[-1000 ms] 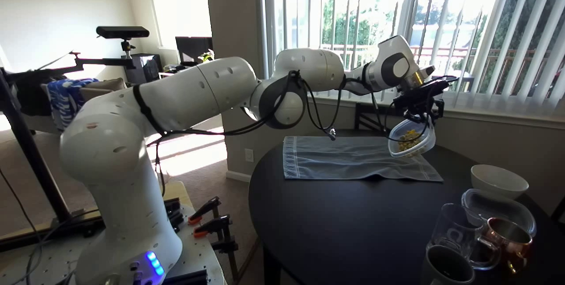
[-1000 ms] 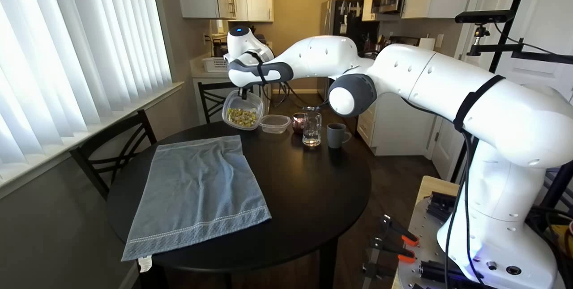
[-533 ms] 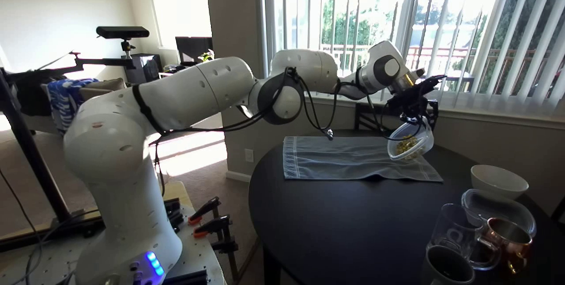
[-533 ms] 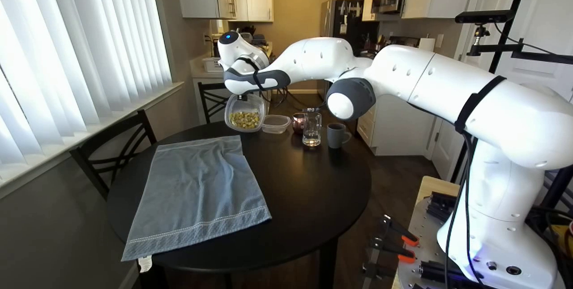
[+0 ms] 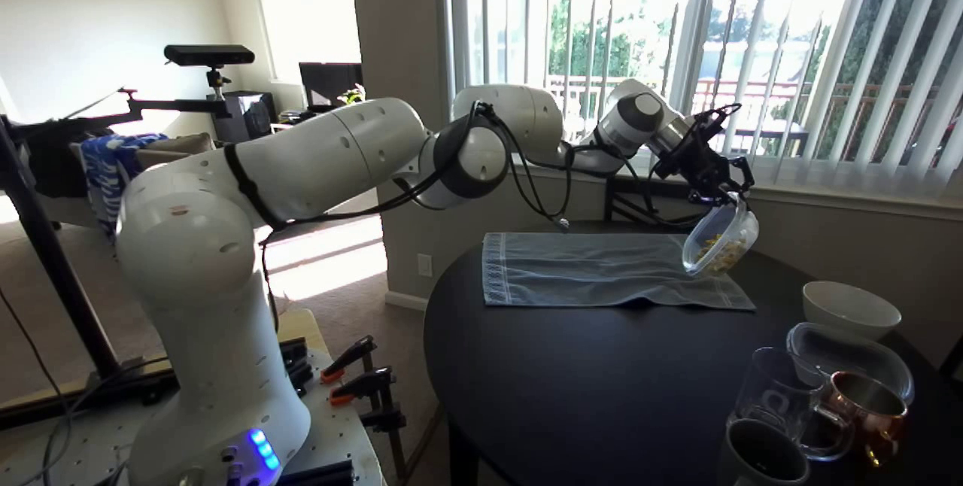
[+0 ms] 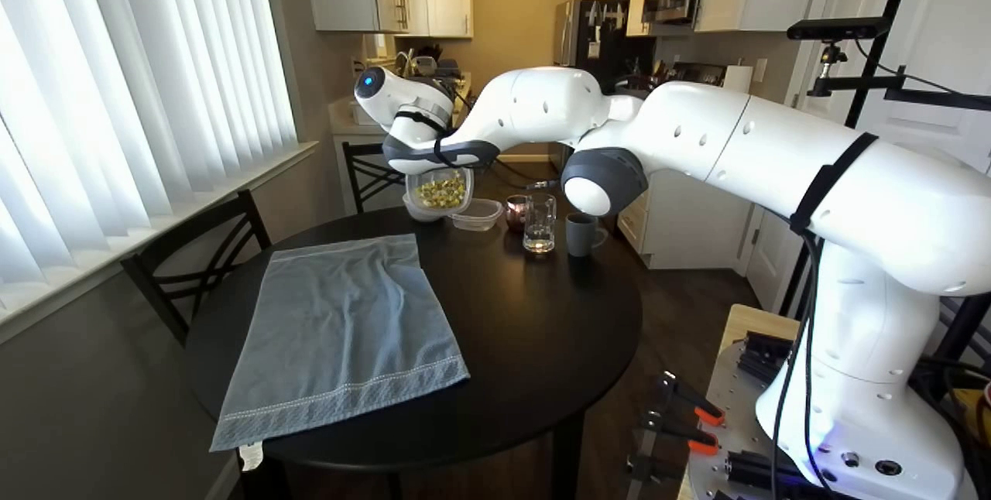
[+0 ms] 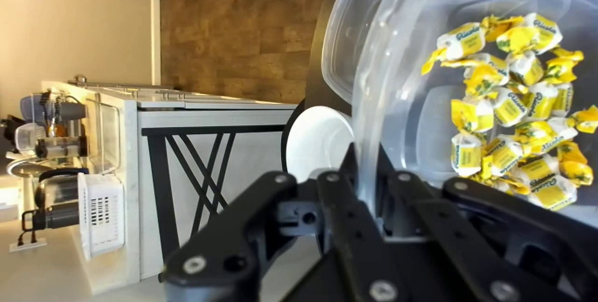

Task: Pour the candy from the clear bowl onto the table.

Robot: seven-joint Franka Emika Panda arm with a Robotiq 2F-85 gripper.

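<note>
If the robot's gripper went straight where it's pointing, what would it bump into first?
Probably the white bowl, seen just beyond the gripper in the wrist view, though depth is hard to judge. The clear bowl it grips would come along and might bump first.

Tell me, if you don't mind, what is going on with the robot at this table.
A white jointed robot arm is holding a clear, rounded-square plastic bowl by its rim in its black gripper. The bowl is tilted and appears to hang above the round, dark-topped table. The yellow-and-white wrapped candies that show all lie inside it, so the pour onto the table seems not yet to have begun.
</note>
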